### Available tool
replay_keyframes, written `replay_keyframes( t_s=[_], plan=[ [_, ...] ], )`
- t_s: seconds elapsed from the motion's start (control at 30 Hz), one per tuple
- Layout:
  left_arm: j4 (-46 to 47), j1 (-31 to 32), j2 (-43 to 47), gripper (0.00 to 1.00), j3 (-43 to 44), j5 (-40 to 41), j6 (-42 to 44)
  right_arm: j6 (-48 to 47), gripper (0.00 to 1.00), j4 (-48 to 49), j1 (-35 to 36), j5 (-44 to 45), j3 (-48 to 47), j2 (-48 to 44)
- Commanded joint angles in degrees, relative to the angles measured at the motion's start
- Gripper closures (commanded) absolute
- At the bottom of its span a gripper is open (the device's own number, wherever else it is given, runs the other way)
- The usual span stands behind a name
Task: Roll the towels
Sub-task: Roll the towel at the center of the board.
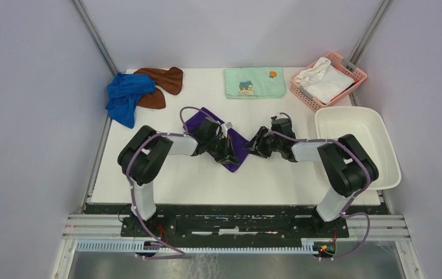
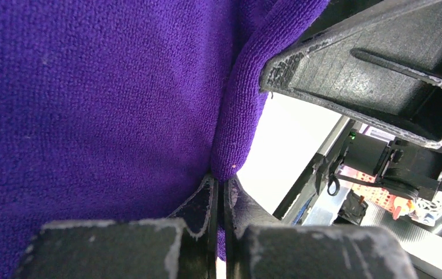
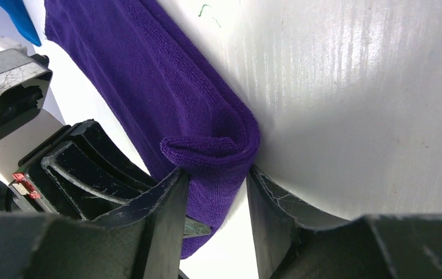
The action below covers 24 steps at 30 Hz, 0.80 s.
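At mid-table, left gripper (image 2: pixel 220 200) pinches a sliver of purple towel (image 3: pixel 166 87), right gripper (image 3: pixel 216 181) closes on the fold; uneven pulling could undo it.

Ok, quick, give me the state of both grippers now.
Left gripper: closed, pinching an edge of the purple towel.
Right gripper: half closed, closing around the same towel's thick folded end.

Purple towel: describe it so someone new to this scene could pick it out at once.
On the white table, look to the middle, between the two arms' wrists. The purple towel lies there, folded, pinched by the left fingers, the right fingers still open around it. It is the only purple cloth; the blue towel and brown towel are heaped at the far left corner.
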<state>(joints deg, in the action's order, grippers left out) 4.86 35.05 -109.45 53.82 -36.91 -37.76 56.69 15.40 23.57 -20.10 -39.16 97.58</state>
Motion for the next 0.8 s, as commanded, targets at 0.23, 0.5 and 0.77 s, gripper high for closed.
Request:
replay_keyframes(
  t_s=[0.23, 0.5, 0.77],
  plan=[
    [-1.4, -1.0, -0.9, 0.88, 1.6, 1.1, -4.2, 0.2, 0.68, -9.4, -0.2, 10.2, -0.2, 3.2],
    [-4.6, -1.2, 2.6, 0.77, 1.0, 4.6, -4.2, 1.1, 0.91, -17.6, -0.1, 13.4, -2.4, 3.2],
    [-11.4, -1.2, 7.5, 0.73, -1.8, 14.7, -1.5, 0.7, 0.94, -24.7, -0.1, 14.3, -6.0, 2.1]
  ],
)
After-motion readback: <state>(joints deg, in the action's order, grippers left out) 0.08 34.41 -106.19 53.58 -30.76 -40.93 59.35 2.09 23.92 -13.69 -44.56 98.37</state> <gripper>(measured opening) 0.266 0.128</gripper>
